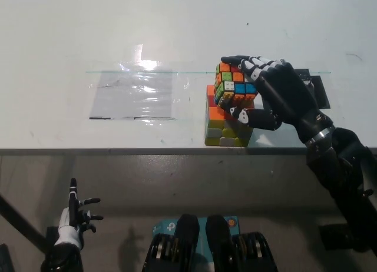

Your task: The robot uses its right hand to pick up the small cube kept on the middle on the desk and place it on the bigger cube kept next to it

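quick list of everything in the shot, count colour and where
small cube: 1, multicoloured, held in the right hand over the big cube
big cube: 1, orange, yellow, white and red, near the desk's front edge, right of middle
plastic sheet: 1, clear and shiny, flat on the desk, left of the cubes
desk: 1, white, upper part of the view
left hand: 1, white, lower left below the desk edge, open
right hand: 1, black, from the right, shut on the small cube
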Action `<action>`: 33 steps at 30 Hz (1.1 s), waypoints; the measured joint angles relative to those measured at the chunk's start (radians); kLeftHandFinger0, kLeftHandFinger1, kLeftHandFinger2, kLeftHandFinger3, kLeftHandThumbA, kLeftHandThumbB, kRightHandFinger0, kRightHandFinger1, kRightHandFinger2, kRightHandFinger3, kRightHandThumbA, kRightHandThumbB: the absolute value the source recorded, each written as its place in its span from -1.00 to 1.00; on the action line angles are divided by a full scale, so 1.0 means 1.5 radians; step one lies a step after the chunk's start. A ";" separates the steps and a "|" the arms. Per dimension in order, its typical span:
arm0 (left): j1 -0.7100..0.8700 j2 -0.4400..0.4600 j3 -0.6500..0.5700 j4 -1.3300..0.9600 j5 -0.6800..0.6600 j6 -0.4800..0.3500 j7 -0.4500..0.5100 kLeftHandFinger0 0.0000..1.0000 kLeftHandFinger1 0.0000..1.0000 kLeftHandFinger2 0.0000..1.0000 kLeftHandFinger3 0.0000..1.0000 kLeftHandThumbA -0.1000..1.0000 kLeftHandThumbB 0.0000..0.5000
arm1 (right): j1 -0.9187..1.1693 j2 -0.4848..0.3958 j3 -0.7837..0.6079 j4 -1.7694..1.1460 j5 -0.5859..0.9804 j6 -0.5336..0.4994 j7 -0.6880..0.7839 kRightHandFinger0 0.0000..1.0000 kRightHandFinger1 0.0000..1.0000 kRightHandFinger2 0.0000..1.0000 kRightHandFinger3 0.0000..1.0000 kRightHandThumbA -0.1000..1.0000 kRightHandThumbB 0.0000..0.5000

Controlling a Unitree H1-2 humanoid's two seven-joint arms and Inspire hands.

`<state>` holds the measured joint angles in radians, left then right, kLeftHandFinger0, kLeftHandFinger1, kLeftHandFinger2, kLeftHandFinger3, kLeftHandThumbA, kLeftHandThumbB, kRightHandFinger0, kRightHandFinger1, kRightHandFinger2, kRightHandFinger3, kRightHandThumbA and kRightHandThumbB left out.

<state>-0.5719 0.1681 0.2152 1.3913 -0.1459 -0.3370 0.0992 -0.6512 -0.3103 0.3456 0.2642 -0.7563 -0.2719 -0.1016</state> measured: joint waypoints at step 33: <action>-0.005 0.000 -0.019 0.000 0.002 0.000 0.000 -0.90 -0.26 -0.81 -0.99 1.00 1.00 | 0.011 0.008 -0.001 -0.039 0.019 0.072 0.116 -0.77 -0.42 -0.19 1.00 -0.56 -0.66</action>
<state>-0.5792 0.1685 0.1865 1.3912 -0.1430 -0.3375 0.0993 -0.6354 -0.2976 0.3437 0.2063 -0.7280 -0.1635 0.0730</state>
